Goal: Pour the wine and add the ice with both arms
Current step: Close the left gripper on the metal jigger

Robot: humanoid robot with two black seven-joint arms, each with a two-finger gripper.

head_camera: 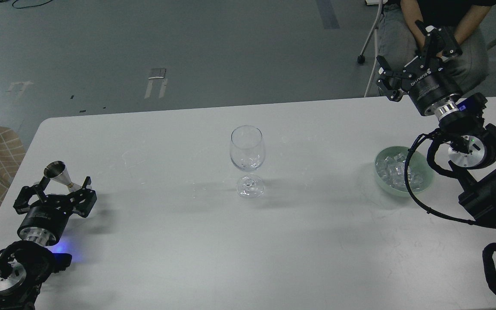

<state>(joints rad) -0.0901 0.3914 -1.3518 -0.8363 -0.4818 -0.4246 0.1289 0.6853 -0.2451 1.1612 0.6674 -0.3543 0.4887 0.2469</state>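
From the head view, a clear stemmed wine glass [247,160] stands upright in the middle of the white table [187,241], about midway between the two arms — a sensible spot, since each can reach it. I can't make out any wine in it; the bowl looks empty or nearly so.

The left gripper [54,193] rests low near the table's left edge, its fingers spread, with a small silver metal jigger [58,173] standing between or just behind them. Whether they touch it I cannot tell; my guess is it is about to be picked up for the pour.

The right gripper [407,54] hangs high over the far right edge, fingers wide apart and holding nothing. Lettering is visible in white on its black body. Below it, a pale green bowl [380,165] holds the ice [398,172] — a heap of clear cubes, placed on that arm's own side.

A seated person [441,26] is beyond the table.
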